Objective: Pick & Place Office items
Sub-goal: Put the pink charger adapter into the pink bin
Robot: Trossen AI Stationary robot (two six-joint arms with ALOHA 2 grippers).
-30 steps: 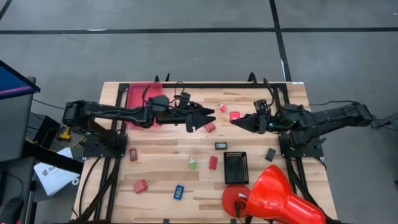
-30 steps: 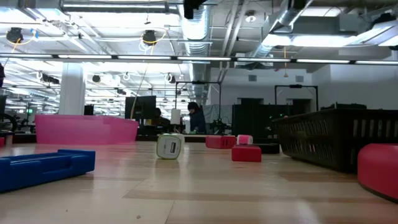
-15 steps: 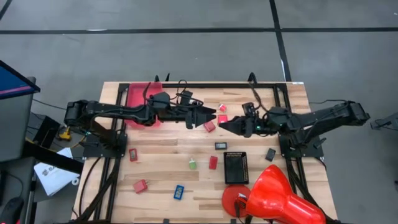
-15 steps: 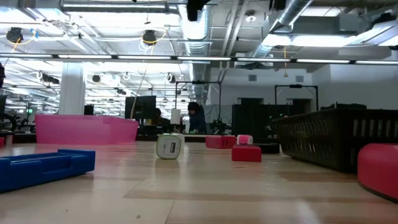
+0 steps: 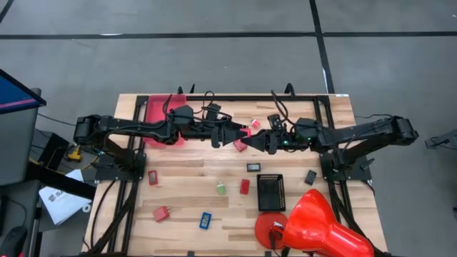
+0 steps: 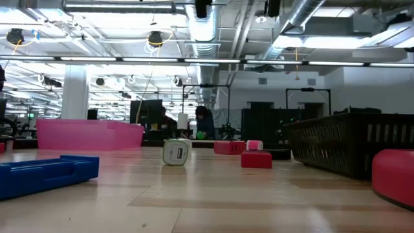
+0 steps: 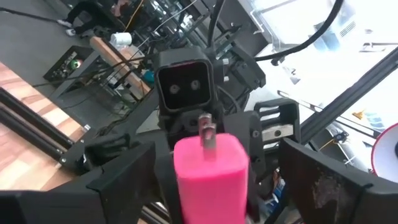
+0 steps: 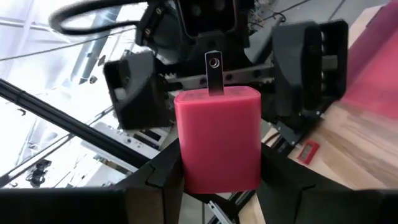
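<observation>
Held above the middle of the table point(image 5: 186, 171), the right end effector point(image 8: 219, 186) pinches a red plug-in charger point(image 8: 219, 138), its metal prong pointing at the left end effector point(image 7: 208, 180), whose fingers point(image 7: 115, 180) stand spread on either side of the block without touching it. From overhead the charger point(image 5: 248, 135) is almost hidden between the two tips. Other office items point(image 5: 161, 213) lie scattered nearer the front edge, beside a black tray point(image 5: 270, 191); a pink bin point(image 5: 158, 114) sits at the far edge
</observation>
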